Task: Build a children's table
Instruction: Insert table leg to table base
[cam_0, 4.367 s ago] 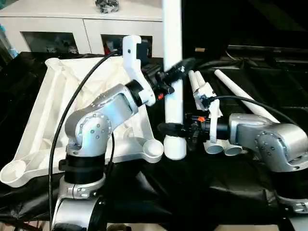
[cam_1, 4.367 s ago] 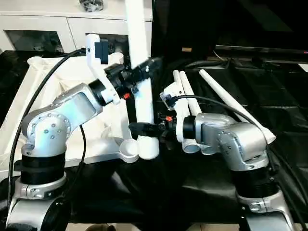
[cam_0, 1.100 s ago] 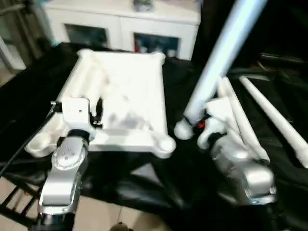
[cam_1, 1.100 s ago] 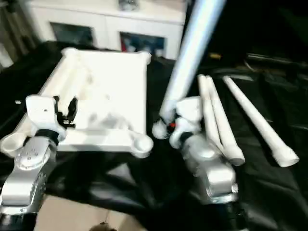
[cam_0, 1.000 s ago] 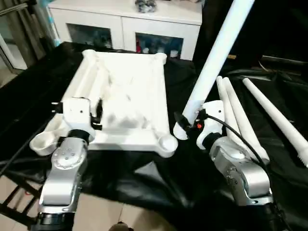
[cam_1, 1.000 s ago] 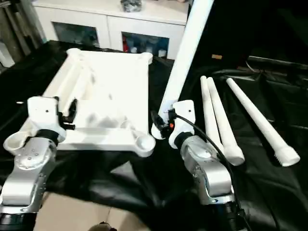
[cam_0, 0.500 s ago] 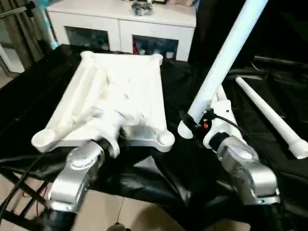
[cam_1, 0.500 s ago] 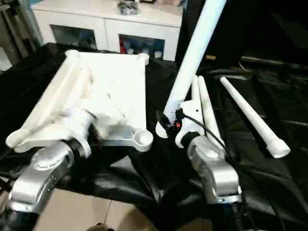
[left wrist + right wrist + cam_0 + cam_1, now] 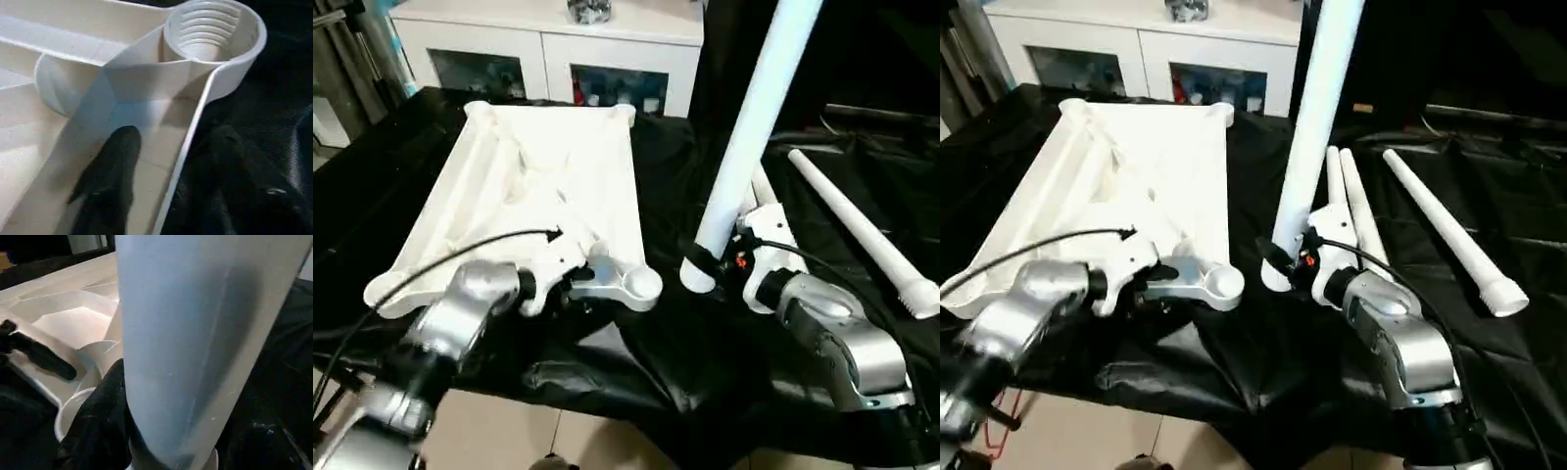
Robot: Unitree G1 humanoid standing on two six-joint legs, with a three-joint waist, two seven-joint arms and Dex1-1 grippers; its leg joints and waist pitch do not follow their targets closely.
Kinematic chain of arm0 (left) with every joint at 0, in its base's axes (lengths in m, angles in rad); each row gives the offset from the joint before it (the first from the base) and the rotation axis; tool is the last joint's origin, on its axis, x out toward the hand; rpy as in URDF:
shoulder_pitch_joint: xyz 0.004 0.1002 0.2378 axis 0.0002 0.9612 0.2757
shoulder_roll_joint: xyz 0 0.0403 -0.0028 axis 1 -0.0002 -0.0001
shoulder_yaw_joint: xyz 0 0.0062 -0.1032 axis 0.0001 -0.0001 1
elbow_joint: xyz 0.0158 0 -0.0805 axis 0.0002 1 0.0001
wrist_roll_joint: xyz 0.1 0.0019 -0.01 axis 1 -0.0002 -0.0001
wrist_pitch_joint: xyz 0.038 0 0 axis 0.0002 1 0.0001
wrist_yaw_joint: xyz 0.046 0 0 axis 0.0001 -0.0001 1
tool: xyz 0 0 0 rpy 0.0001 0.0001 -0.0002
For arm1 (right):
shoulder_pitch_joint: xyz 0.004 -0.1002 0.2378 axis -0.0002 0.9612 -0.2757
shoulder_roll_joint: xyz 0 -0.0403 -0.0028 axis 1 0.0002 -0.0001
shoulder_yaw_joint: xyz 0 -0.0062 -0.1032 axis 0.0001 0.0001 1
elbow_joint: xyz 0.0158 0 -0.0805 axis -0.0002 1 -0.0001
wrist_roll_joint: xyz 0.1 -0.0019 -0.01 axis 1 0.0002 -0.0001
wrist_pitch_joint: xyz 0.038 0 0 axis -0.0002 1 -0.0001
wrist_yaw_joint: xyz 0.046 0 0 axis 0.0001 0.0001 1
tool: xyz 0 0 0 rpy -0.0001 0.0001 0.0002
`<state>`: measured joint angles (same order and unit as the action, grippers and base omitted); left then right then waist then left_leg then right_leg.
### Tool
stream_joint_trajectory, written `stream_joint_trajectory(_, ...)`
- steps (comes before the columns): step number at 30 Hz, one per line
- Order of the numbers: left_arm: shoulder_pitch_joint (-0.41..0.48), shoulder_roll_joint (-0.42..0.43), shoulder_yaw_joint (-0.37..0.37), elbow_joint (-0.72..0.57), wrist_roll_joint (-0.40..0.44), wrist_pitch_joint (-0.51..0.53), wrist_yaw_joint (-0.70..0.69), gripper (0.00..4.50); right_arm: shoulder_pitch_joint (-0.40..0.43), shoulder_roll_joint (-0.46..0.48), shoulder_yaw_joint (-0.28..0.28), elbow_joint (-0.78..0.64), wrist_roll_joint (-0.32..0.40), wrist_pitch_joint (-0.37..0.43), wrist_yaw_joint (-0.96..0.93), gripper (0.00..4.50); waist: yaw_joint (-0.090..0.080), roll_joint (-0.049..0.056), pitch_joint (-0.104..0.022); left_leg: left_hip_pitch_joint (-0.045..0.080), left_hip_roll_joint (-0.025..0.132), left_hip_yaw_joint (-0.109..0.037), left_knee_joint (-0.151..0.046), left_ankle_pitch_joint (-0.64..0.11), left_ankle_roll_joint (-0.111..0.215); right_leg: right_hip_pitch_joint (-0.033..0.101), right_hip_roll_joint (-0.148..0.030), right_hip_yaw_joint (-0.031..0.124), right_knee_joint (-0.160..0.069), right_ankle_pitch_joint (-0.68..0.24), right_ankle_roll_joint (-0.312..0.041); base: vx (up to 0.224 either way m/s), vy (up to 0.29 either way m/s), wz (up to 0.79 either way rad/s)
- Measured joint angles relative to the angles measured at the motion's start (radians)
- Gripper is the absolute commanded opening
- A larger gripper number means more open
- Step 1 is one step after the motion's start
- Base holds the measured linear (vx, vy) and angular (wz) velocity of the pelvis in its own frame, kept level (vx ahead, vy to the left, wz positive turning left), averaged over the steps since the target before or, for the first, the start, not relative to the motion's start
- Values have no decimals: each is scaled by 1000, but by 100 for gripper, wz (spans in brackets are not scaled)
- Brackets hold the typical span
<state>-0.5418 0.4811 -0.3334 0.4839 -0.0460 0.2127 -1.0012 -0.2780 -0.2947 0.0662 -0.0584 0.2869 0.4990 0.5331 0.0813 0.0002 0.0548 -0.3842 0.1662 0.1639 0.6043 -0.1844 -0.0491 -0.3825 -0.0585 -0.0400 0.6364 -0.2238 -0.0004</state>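
my right end effector point(image 9: 697, 262) pinches a smooth tapered white leg point(image 9: 751, 127), centre frame. left end effector point(image 9: 166, 171), now moved in, straddles the ribbed children's table point(image 9: 543, 186) rim by its threaded socket point(image 9: 213, 30).

Smooth white plastic tabletop point(image 9: 548, 176), glossy black cloth point(image 9: 705, 343), silver metal forearms point(image 9: 847, 343)

Silver jointed forearms point(image 9: 460, 318), white wrist brackets, thin black cables, black end-effector fingers point(image 9: 110, 181), possibly a red wrist mark.
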Motion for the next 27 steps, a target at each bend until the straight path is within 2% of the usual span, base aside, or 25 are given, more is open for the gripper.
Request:
stream_joint_trajectory(2, -24, 0, 0, 33, -1, 0, -33, 213, -1, -3, 1, 0, 0, 0, 3, 188, 1, 1, 0, 0, 3, 4, 0, 0, 0, 0, 0, 0, 0, 1, -1, 0, 0, 0)
stream_joint_trajectory(5, -65, -6, 0, 92, -1, -4, -72, 207, -1, -3, 1, 0, 1, 0, 11, 188, 2, 4, 0, 1, 5, 7, 0, 0, -1, 0, 0, 0, 0, 2, -3, 0, 0, 0)
stream_joint_trajectory(7, -93, -10, 0, 134, 0, -15, -93, 185, -1, -2, 1, 0, 3, 0, 13, 188, 3, 6, 0, 1, 5, 8, 0, 1, -1, 0, 0, 0, 0, 2, -3, 0, 0, 0)
stream_joint_trajectory(10, -109, -11, 0, 163, -1, -18, -128, 167, -1, -2, 1, 0, 8, 0, 18, 188, 5, 10, 1, 1, 5, 8, 0, 1, -1, 0, 0, 0, 0, 2, -3, 0, 0, 0)
stream_joint_trajectory(19, -151, -17, 0, 241, 4, -23, -212, 94, -1, -2, 2, -1, 13, 1, 22, 188, 5, 14, 1, 0, 6, 8, -1, 1, 0, 0, 0, -1, -3, 2, -3, 0, 0, 0)
stream_joint_trajectory(24, -162, -19, 0, 244, 4, 7, -255, 50, -1, -3, 10, -1, 18, 4, 40, 188, 5, 14, 1, 0, 6, 9, -1, 1, 0, 0, 0, 0, -5, 2, -3, 0, 0, 0)
stream_joint_trajectory(27, -149, -22, -10, 199, 0, 46, -295, 31, 0, -5, 26, -4, 19, 5, 55, 188, 4, 14, 1, -1, 6, 9, -1, 1, 0, 0, 0, -1, -5, 1, -4, 0, 0, 0)
